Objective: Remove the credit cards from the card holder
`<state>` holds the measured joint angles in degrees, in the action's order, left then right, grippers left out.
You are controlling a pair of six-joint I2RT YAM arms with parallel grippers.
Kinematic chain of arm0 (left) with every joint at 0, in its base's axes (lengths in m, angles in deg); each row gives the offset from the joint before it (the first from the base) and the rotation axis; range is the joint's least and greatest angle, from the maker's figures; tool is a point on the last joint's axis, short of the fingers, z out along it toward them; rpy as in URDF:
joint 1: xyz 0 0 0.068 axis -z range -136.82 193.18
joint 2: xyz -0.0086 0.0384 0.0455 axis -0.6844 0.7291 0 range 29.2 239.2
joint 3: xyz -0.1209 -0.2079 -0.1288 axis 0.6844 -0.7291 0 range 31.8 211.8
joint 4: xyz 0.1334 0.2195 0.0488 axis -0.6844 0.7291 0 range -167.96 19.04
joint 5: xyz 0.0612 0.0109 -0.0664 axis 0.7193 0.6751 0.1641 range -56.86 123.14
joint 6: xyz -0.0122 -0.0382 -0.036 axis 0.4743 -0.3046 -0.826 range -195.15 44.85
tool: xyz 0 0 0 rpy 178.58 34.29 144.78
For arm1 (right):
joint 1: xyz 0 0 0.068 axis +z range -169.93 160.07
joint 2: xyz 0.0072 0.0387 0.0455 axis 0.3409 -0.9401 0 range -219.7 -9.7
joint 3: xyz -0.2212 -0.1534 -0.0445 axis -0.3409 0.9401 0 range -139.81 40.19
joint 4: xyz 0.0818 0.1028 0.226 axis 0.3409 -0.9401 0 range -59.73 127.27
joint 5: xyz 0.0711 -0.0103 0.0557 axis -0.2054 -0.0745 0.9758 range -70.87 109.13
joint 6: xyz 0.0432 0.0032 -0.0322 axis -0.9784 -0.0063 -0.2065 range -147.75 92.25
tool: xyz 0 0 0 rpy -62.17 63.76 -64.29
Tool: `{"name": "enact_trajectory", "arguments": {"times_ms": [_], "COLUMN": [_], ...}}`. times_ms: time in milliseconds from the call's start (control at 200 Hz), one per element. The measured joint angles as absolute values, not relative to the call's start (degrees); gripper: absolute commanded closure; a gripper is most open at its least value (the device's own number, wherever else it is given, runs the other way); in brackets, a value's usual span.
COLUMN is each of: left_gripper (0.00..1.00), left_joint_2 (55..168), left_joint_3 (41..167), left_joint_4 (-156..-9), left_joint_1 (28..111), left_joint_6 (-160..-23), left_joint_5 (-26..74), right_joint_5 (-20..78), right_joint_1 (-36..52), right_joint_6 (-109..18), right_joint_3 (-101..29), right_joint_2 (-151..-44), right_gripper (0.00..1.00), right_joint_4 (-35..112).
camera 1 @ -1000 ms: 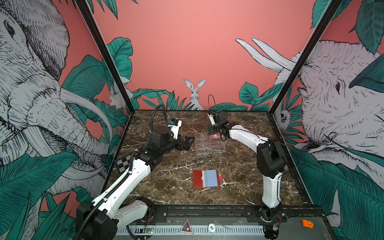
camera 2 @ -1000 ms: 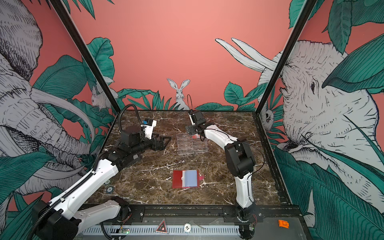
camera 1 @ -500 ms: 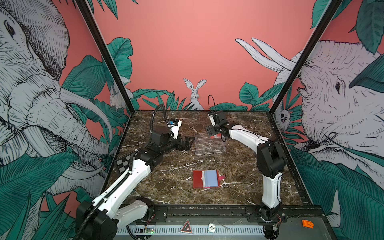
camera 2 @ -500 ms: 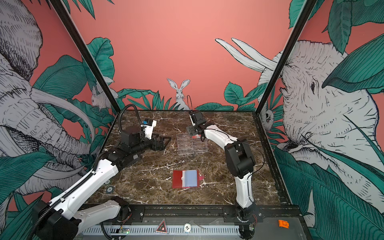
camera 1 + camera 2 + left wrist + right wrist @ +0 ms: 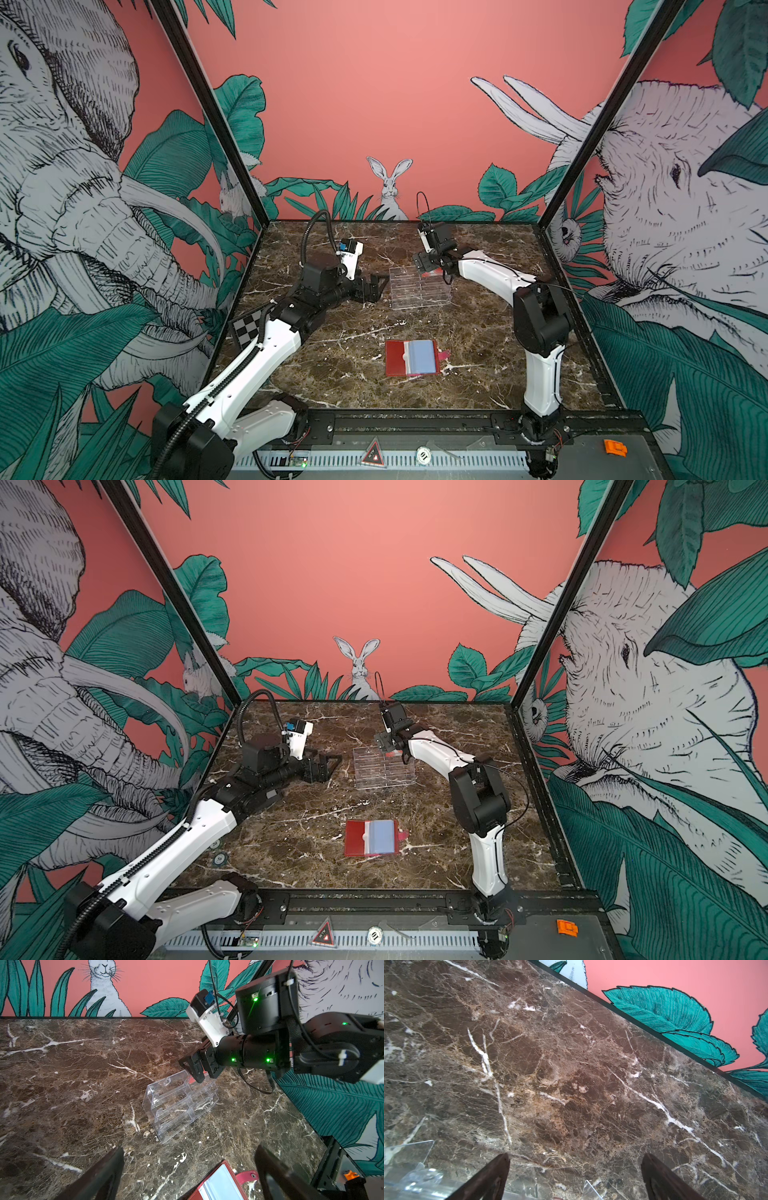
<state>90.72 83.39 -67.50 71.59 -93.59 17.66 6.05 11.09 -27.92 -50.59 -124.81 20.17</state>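
Nothing really moves between the earlier frames and now, as far as I can see. Both arms sit where they were and the card holder (image 5: pixel 395 358) hasn't budged.

It lies open and flat on the worktop (image 5: pixel 332 374), lower middle in both top views, well apart from both arms. The left half is plain red. The right half shows a blue card (image 5: pixel 423 357) sitting in the sleeve, and the snap tab (image 5: pixel 444 354) sticks out on the right. In the left wrist view only a corner of the card holder (image 5: pixel 220 1186) peeks in at the bottom edge.

The left end effector (image 5: pixel 380 286) is a bit left of centre in the top views, pointing at the clear stand (image 5: pixel 419 289). Its fingers are spread wide with nothing between them. The left wrist view backs that up: the left end effector (image 5: pixel 190 1148) has its fingers far apart at the bottom of the frame. A strip of bare marble lies between them and the stand (image 5: pixel 178 1105), so near but not touching.

The right end effector (image 5: pixel 424 264) hangs over the stand's far end, just above centre of the frame. In the right wrist view the right end effector (image 5: pixel 575 1155) is also wide, with marble and a bit of the clear stand's edge between the two dark fingers. A red sliver (image 5: pixel 432 272) shows right under it at the top of the stand, too small for me to say what it is.

A checker board (image 5: pixel 247 326) sits at the left edge of the worktop, partly behind the left arm.
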Motion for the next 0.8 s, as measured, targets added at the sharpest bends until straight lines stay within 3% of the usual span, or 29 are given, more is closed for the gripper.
{"name": "enact_trajectory", "arguments": {"times_ms": [495, 800], "left_gripper": [0.01, 0.01], "left_joint_2": [90.17, 90.02], "left_joint_3": [83.11, 83.06], "left_joint_4": [-67.48, -67.48], "left_joint_1": [71.59, 71.59], "left_joint_6": [-93.59, -93.59], "left_joint_5": [17.74, 17.70], "right_joint_5": [5.09, 12.39], "right_joint_1": [11.07, 10.96], "right_joint_6": [-27.33, -27.59], "right_joint_3": [-50.09, -45.93], "right_joint_2": [-124.59, -119.24], "right_gripper": [0.02, 0.02], "right_joint_4": [20.74, 23.12]}}
